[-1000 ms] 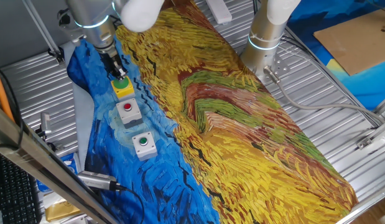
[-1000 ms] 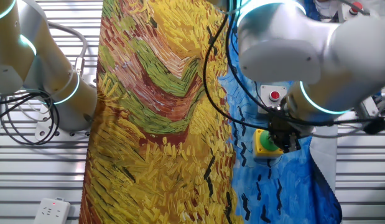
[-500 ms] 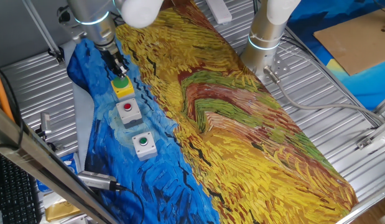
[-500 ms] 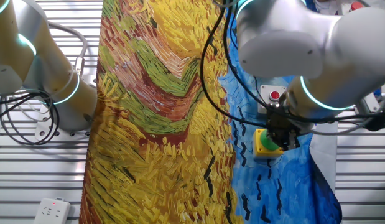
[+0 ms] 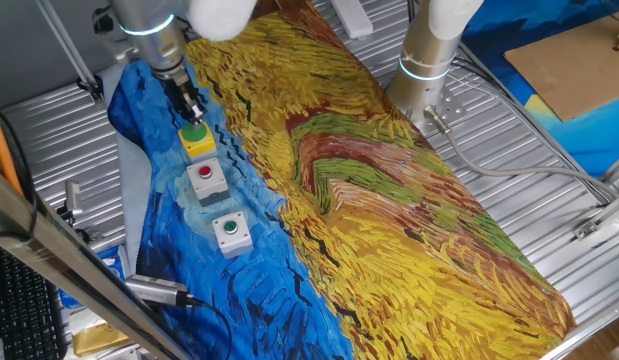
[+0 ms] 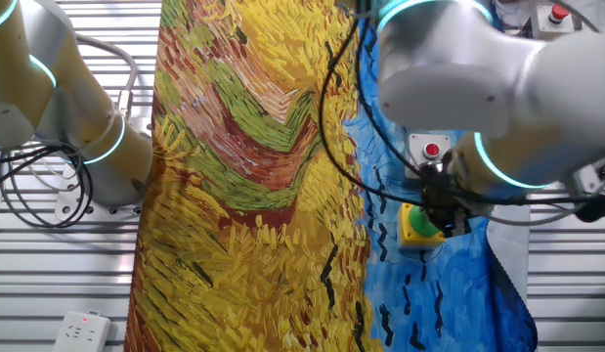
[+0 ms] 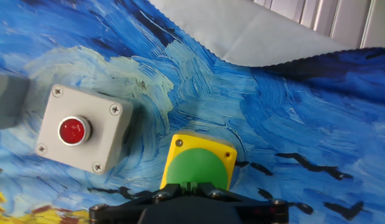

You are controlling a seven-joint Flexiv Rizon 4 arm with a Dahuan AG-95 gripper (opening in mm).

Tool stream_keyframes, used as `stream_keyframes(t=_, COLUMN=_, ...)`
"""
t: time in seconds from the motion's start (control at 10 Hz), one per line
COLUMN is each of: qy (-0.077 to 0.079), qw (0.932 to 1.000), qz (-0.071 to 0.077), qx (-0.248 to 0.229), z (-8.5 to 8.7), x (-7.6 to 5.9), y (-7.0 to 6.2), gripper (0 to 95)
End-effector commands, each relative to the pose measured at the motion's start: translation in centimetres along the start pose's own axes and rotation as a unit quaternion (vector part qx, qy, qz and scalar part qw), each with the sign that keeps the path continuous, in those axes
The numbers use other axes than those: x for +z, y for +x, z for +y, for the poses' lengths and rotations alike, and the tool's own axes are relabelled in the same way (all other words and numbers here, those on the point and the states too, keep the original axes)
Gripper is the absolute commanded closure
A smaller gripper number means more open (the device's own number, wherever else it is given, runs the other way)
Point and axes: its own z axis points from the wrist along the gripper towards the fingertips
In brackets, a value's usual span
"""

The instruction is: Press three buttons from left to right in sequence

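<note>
Three buttons stand in a row on the blue part of the cloth: a yellow box with a big green cap [image 5: 196, 137], a grey-white box with a red button [image 5: 206, 178], and a grey-white box with a small green button [image 5: 230, 232]. My gripper [image 5: 192, 110] hangs just above the green cap, fingertips shut together. In the hand view the gripper [image 7: 191, 185] sits over the near edge of the green cap [image 7: 197, 163], with the red button box [image 7: 80, 129] to the left. From the other side I see the gripper [image 6: 449, 210], the yellow box [image 6: 414, 225] and the red button [image 6: 431, 150].
A painted yellow and blue cloth [image 5: 389, 200] covers the table. A second arm's base [image 5: 427, 60] stands at the far edge. A metal cylinder with a cable [image 5: 157, 290] lies near the front left. Cardboard [image 5: 579, 60] lies at the back right.
The gripper has risen a little from the green cap and drifted slightly toward the table's far end. The buttons have not moved.
</note>
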Motion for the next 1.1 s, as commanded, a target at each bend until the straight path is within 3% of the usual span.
stream_keyframes(t=0.1, qy=0.012, qw=0.9998, qz=0.011, qx=0.012, z=1.2, x=-0.5, y=-0.8, gripper=95.0)
stream_keyframes(t=0.3, qy=0.015, qw=0.9996, qz=0.013, qx=0.021, z=2.5, x=-0.8, y=-1.5, gripper=95.0)
stream_keyframes(t=0.7, qy=0.017, qw=0.999, qz=0.009, qx=0.04, z=4.2, x=-1.4, y=-1.4, gripper=95.0)
stream_keyframes(t=1.1, qy=0.028, qw=0.9983, qz=-0.003, qx=0.052, z=6.4, x=-0.5, y=-2.3, gripper=95.0)
